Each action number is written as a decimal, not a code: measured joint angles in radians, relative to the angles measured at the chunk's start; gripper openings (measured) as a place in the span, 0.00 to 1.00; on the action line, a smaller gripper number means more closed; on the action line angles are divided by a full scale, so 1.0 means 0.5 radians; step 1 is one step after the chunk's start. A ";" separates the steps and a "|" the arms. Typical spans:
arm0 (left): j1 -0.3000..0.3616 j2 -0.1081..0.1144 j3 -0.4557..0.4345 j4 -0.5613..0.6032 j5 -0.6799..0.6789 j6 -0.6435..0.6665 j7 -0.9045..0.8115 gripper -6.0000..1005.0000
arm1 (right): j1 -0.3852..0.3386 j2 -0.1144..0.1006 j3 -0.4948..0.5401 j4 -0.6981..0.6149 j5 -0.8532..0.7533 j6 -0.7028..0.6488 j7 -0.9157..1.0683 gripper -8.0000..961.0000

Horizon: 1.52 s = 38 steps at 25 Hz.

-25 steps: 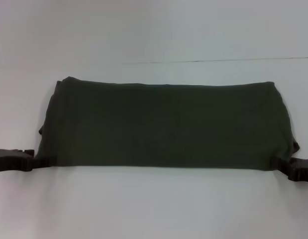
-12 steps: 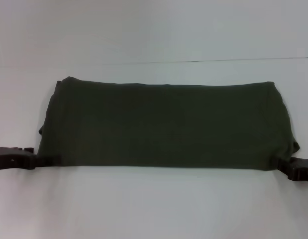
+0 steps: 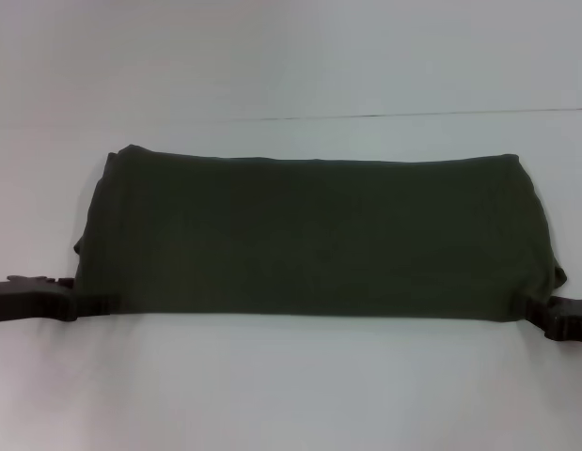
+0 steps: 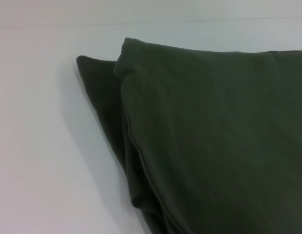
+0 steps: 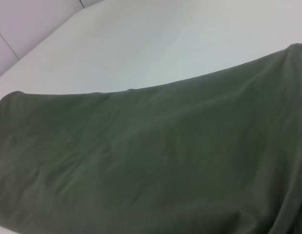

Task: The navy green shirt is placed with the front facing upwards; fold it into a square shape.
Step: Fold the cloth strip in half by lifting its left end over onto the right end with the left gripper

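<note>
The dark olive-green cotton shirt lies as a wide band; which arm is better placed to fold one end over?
Neither clearly: the left tool and right tool each sit at a near corner of the dark olive-green cotton shirt.

Left tool dark and blocky, right tool dark, angular

Head overhead; wrists low, close.

Matt cloth shirt (soft-looking) on smooth table
</note>
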 joint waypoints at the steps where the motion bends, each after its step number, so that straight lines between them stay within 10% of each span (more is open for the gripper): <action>1: 0.002 -0.001 0.003 0.003 0.001 0.000 0.000 0.83 | 0.000 0.000 0.000 0.000 0.000 0.001 0.000 0.08; 12: 0.018 -0.009 0.007 0.045 0.015 0.008 -0.002 0.69 | 0.000 -0.001 0.000 -0.007 0.000 -0.001 0.001 0.08; 27: 0.030 -0.011 0.017 0.105 -0.001 0.027 -0.002 0.04 | 0.012 -0.003 0.000 -0.007 0.000 0.006 0.006 0.08; 38: 0.055 -0.011 0.009 0.175 -0.003 0.217 0.050 0.03 | -0.059 -0.011 0.019 -0.052 0.002 -0.098 -0.042 0.08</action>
